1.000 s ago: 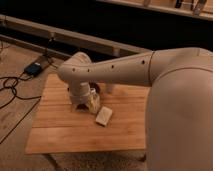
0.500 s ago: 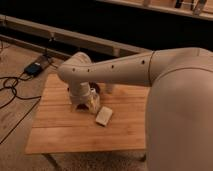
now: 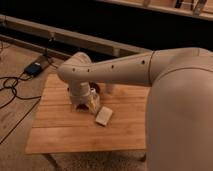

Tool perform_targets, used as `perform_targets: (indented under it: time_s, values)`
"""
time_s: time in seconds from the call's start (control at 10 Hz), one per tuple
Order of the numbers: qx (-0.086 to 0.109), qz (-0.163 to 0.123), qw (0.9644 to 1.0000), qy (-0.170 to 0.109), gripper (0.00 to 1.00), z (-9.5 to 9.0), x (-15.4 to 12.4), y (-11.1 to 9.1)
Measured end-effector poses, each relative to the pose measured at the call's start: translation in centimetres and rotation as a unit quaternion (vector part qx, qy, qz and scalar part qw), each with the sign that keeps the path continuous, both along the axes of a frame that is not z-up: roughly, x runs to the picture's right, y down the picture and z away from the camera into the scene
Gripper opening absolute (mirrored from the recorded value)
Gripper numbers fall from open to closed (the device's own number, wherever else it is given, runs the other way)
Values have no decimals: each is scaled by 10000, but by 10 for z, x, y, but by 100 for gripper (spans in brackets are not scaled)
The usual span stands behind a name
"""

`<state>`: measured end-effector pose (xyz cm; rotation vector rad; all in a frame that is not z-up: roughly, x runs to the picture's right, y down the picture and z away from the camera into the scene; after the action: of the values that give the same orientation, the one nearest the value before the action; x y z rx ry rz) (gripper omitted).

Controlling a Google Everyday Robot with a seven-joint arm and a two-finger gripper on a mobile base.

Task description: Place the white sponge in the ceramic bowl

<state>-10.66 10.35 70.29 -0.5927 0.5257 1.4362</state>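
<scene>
Gripper (image 3: pixel 86 103) is well up above the table, pointing straight at the table (image 3: pixel 60 135), over the far half of the planks. I can't tell how wide it stands from here, because the wrist above it blocks my look. I can't see that it has hold of anything either.

The arm (image 3: pixel 125 72) sweeps in from the right of my view, a big cream tube crossing above the tabletop. It bends down at the wrist right over the gripper.

Sponge (image 3: pixel 103 116) is on the wood, lying flat, just beside the gripper. It sits to the gripper's right in my view and a touch nearer to me. It's a pale little block, turned slightly askew to the planks. It's so close to the gripper that I can't say whether the two touch. It isn't lifted, and it isn't in the bowl.

Bowl (image 3: pixel 100 89): I only get a dark rounded sliver of it, just behind the gripper on the far side, tucked under the arm. Most of it is hidden, so I can't see into it.

Just right of that sliver a small white bottle (image 3: pixel 109 89) stands upright, also partly covered by the arm.

Well off to the gripper's left, down on the floor, black cables (image 3: pixel 12 85) trail across. A small blue box (image 3: pixel 34 68) sits beyond the table's far corner.
</scene>
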Motion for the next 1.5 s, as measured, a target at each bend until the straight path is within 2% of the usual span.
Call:
perform_targets:
  time_s: [0.1, 0.4, 0.7, 1.0, 1.5]
  values:
    - [-28, 6, 10000, 49, 65, 3, 3, 1]
    - [-50, 153, 9975, 683, 65, 40, 44, 5]
    - [16, 361, 9952, 912, 65, 69, 53, 10]
    - [95, 631, 9940, 884, 65, 91, 59, 22]
    - [173, 932, 9923, 792, 65, 105, 78, 43]
